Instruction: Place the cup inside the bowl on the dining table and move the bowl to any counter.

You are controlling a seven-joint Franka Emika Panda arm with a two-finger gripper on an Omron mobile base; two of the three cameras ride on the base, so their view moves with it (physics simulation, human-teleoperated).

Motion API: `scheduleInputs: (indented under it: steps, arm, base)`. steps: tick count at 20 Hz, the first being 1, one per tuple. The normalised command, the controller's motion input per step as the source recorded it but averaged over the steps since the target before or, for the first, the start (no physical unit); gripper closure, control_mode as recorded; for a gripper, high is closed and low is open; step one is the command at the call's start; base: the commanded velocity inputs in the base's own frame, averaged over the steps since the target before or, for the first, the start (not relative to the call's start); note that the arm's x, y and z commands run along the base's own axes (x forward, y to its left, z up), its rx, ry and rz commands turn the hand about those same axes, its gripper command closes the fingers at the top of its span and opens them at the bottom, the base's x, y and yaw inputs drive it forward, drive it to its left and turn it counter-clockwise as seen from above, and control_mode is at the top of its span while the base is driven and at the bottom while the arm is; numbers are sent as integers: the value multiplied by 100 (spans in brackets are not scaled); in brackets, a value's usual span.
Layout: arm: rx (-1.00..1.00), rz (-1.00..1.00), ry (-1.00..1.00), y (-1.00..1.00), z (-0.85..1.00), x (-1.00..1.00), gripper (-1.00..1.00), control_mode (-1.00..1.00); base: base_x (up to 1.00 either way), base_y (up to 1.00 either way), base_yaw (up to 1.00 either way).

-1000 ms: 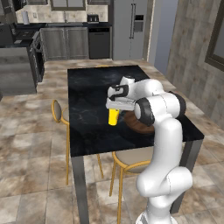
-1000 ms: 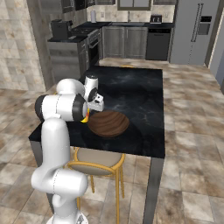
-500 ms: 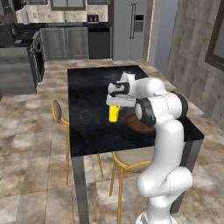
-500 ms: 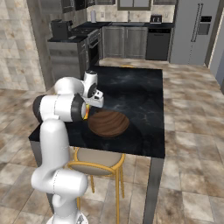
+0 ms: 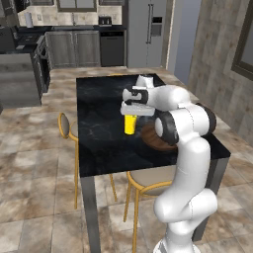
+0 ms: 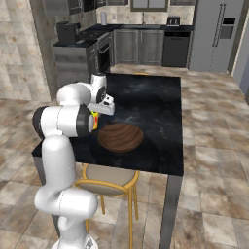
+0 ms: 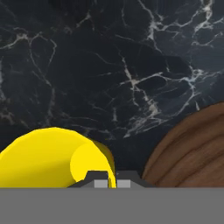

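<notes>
Though unlabelled, cup hangs gripped — gripper.

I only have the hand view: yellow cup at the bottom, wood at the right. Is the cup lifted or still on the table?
Observer: Lifted. In the left base view the cup hangs under the gripper, its base clear of the dining table.
Operator: Is it over the bowl?
Observer: No. The bowl sits beside it on the table, with nothing in it; the cup is off its rim, toward the table's chair side.
Operator: Is the grip sound?
Observer: The jaws are shut on the cup's rim, and the cup hangs upright.
Operator: Where is a counter?
Observer: A counter runs along the far wall, beyond the table.
</notes>
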Motion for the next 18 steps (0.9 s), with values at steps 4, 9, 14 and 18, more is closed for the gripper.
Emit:
scheduleInputs:
  steps: [4,9,14,18]
  arm:
    - [0,2,-2,-18,30,-23,100,-100]
    - [0,2,-3,-25,17,-26,100,-100]
    - [0,2,-4,-35,7,-17,100,-100]
    - [0,3,-2,-36,0,-8,100,-100]
  base:
    - [0,0,0]
    - [0,0,0]
    - [0,0,0]
    - [0,0,0]
